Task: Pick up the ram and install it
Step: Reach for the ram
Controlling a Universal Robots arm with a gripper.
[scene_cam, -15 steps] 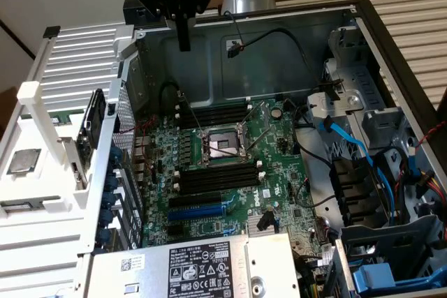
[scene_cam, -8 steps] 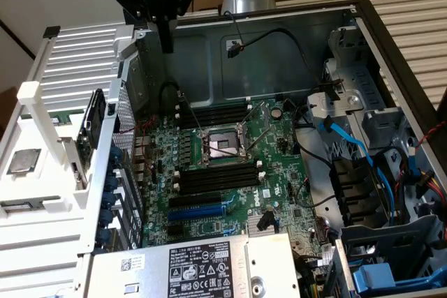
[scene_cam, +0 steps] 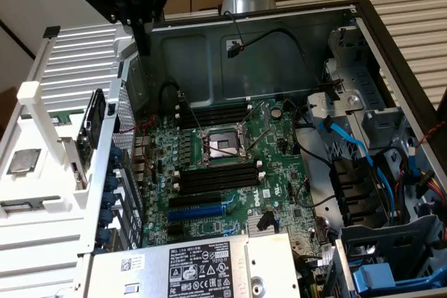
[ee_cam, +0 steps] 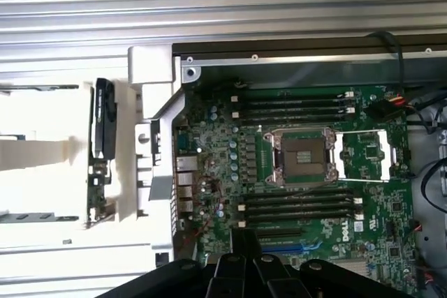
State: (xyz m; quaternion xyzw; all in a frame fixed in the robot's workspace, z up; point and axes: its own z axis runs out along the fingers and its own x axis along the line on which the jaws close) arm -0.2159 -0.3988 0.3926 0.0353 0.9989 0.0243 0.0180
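Note:
The ram (scene_cam: 93,122) is a dark, thin stick standing on its long edge in a white holder (scene_cam: 42,193) outside the computer case, at the exterior view's left. In the wrist view the ram (ee_cam: 103,122) is edge-on, left of a black expansion card with a green stretch at one end. My black gripper (scene_cam: 144,47) hangs high over the case's far left corner, above the ram and apart from it. Its fingers are shut with nothing between them. The gripper (ee_cam: 244,236) looks down on the motherboard (ee_cam: 307,172). Black memory slots (scene_cam: 213,113) (scene_cam: 213,176) flank the CPU socket (scene_cam: 220,146).
The open case has metal walls (scene_cam: 265,47) around the board. A blue expansion slot (scene_cam: 199,209) lies near the power supply (scene_cam: 195,266). Blue cables and a drive cage (scene_cam: 377,179) crowd the exterior view's right. A CPU chip (scene_cam: 21,162) rests on the white holder.

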